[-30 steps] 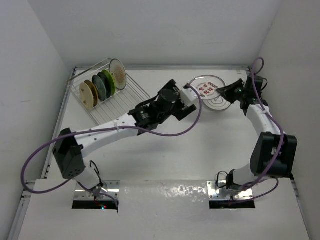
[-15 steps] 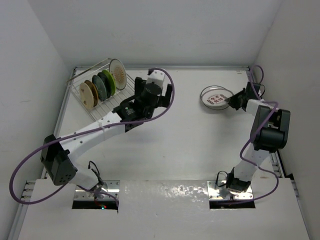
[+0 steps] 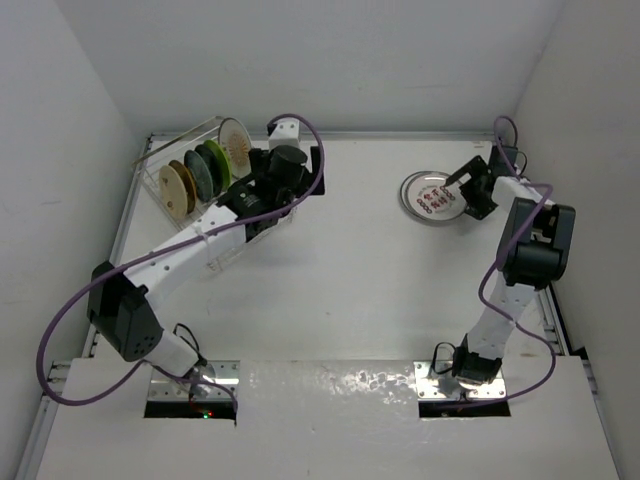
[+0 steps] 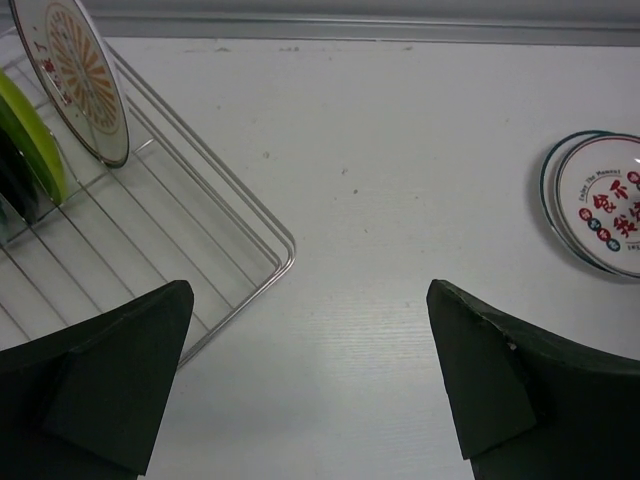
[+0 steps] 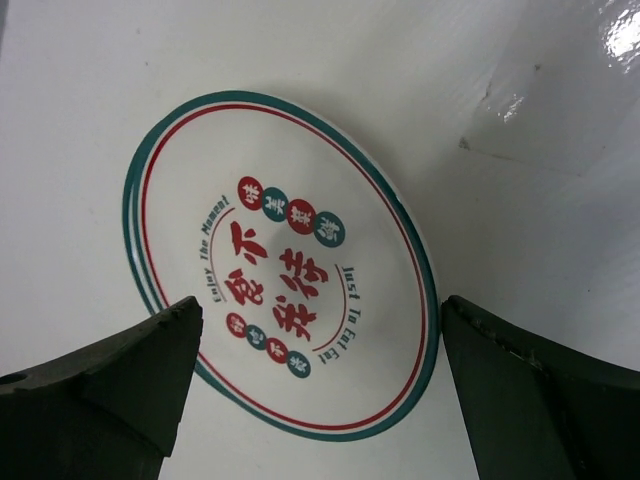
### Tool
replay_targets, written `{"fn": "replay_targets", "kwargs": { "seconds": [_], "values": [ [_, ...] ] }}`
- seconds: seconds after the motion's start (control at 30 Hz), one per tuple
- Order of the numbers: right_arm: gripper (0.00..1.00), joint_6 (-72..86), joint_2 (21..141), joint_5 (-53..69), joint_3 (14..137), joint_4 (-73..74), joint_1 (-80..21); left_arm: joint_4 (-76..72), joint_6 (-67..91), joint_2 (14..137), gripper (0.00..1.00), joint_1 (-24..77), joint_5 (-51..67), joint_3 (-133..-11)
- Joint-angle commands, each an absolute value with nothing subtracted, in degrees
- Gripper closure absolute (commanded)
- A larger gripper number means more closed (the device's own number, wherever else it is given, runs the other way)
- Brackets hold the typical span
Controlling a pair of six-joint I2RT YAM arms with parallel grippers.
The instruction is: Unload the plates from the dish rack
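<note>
The silver wire dish rack (image 3: 176, 214) stands at the back left and holds upright plates: tan (image 3: 177, 188), dark green (image 3: 199, 175), lime green (image 3: 216, 163) and white with an orange sunburst (image 3: 235, 143). My left gripper (image 3: 312, 172) hangs open and empty just right of the rack; its view shows the rack corner (image 4: 262, 268), the sunburst plate (image 4: 75, 75) and the lime green one (image 4: 32, 138). Two white plates with red and teal lettering lie stacked flat (image 3: 428, 196) (image 5: 285, 265) at the back right. My right gripper (image 5: 320, 308) is open above them, holding nothing.
The printed stack (image 4: 605, 205) also shows at the left wrist view's right edge. The back wall runs close behind the rack and the stack, and the right wall (image 3: 590, 150) is close beside the right arm. Purple cables (image 3: 60, 320) loop off both arms.
The right gripper has opened and let go of the printed plate, which now lies on the stack. The left arm has swung left, back to the dish rack.
</note>
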State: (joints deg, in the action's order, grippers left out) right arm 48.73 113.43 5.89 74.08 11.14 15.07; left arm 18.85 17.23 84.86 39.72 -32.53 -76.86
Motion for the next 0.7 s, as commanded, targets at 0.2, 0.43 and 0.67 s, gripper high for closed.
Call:
{"fn": "replay_targets", "kwargs": {
  "seconds": [0.2, 0.43, 0.67],
  "values": [
    [0.01, 44.1, 115.0, 4.8, 80.6, 20.6, 11.5, 20.0, 25.9, 90.9, 0.0, 31.6, -29.6, -84.8],
    [0.01, 42.6, 104.9, -9.5, 75.6, 25.4, 11.3, 19.3, 24.7, 99.7, 0.0, 24.0, -27.0, -93.7],
    [0.01, 34.9, 87.3, -10.7, 64.5, 20.7, 0.4, 27.2, 23.9, 119.9, 0.08, 19.8, -36.4, -119.0]
  ]
}}
